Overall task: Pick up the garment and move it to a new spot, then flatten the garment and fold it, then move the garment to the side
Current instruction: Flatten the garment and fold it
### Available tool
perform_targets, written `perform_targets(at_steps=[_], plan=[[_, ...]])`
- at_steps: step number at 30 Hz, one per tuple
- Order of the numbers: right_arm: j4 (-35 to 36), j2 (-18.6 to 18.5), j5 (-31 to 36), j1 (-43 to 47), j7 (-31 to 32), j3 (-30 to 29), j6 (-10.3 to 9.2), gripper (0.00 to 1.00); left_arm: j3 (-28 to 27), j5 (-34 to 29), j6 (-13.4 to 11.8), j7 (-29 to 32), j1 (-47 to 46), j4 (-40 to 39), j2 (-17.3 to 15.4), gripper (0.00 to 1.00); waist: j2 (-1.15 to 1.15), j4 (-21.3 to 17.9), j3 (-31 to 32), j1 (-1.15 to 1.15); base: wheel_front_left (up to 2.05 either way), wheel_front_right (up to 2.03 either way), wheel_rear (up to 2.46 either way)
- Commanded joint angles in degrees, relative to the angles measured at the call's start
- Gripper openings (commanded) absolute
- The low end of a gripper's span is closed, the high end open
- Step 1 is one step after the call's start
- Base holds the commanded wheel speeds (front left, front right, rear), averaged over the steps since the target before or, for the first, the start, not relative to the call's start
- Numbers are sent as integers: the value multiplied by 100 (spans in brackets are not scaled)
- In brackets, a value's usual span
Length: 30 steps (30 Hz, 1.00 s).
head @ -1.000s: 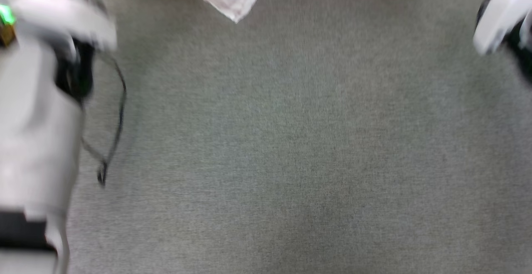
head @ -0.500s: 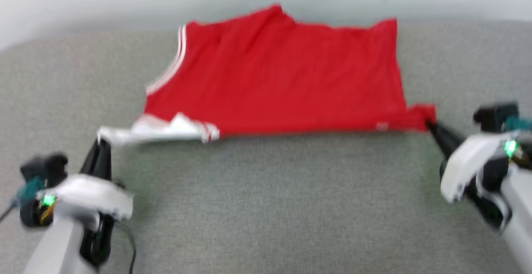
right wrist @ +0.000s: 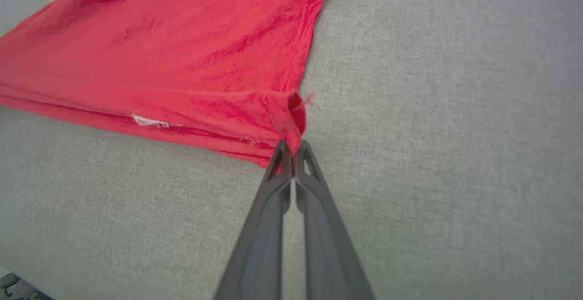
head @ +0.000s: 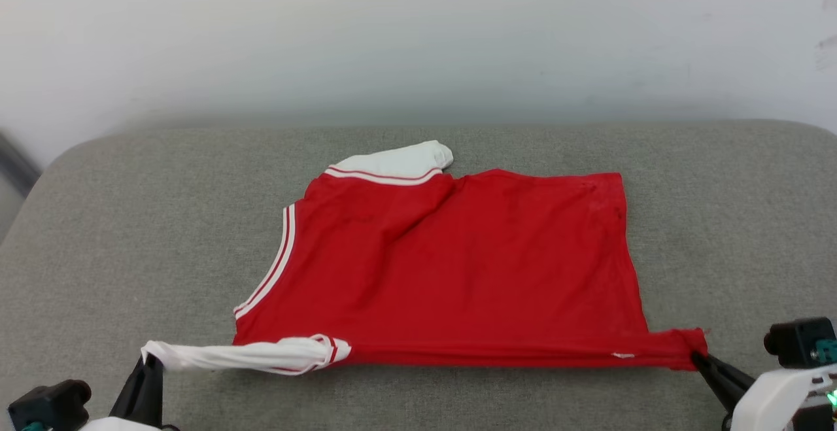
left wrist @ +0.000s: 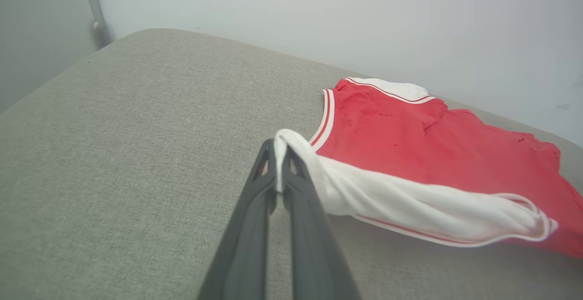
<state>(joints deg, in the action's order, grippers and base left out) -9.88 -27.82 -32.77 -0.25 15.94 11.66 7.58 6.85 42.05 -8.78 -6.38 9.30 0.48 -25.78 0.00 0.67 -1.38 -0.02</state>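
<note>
Head view tilted up; garment (head: 451, 267) spread | left claw (head: 150, 362), right claw (head: 698, 356) still clamped on garment

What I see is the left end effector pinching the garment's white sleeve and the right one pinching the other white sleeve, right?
Not quite: the right end effector pinches the red hem corner of the garment, per the right wrist view. The left end effector does pinch the white sleeve.

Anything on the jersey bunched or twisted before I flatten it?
The near white sleeve is twisted into a rope, pinched by the left end effector; the jersey has a rolled near edge, its corner pinched by the right end effector.
</note>
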Motion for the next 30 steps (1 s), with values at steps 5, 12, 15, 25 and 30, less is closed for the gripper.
perform_targets(at_steps=[5,12,15,25,30], plan=[[1097,385,408,864,749,-855,-15,0,-169,40,-380,335,579,-792,-215,0,0,-5,11,2,0,0,0],[1843,871,686,857,1474,-1347,-14,0,-39,-7,-351,536,133,-1141,-264,0,0,-52,-356,2,0,0,0],[1845,958,756,547,1615,-1354,-13,0,122,-48,-209,527,-288,-962,-216,0,0,-82,-597,2,0,0,0],[1006,834,751,-733,1604,-862,-12,0,595,-268,194,468,-1719,-52,-13,0,0,-148,-1322,2,0,0,0],[414,743,683,-1231,1383,-585,-11,0,749,-299,359,409,-2201,519,143,0,0,-138,-1610,2,0,0,0]])
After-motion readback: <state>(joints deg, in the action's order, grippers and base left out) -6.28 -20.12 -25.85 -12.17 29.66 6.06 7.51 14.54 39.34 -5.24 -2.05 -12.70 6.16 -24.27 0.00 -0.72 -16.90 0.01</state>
